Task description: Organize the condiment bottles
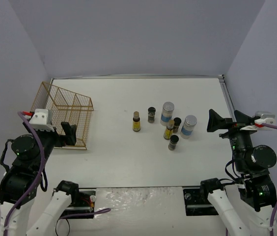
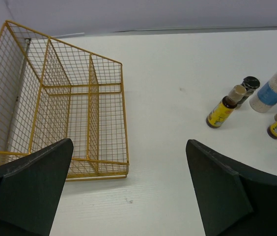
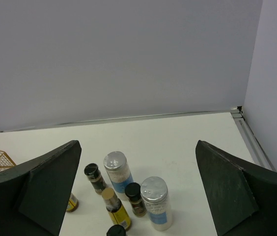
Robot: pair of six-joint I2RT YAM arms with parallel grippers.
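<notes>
Seven condiment bottles stand in a cluster on the white table, right of centre. Two clear grey-lidded jars with blue labels (image 1: 167, 113) (image 1: 188, 126), two yellow bottles (image 1: 136, 121) (image 1: 169, 130) and three short dark jars (image 1: 151, 114) (image 1: 177, 123) (image 1: 173, 142). My left gripper (image 1: 69, 132) is open and empty by the rack's near right corner; the left wrist view (image 2: 128, 142) shows bare table between its fingers. My right gripper (image 1: 225, 120) is open and empty, just right of the cluster. The right wrist view (image 3: 137, 143) looks down on the clear jars (image 3: 118, 172) (image 3: 155, 201).
A gold wire rack (image 1: 65, 110) with empty compartments stands at the left; it fills the left of the left wrist view (image 2: 60, 103). Grey walls close the table at the back and both sides. A metal rail (image 1: 227, 98) runs along the right edge.
</notes>
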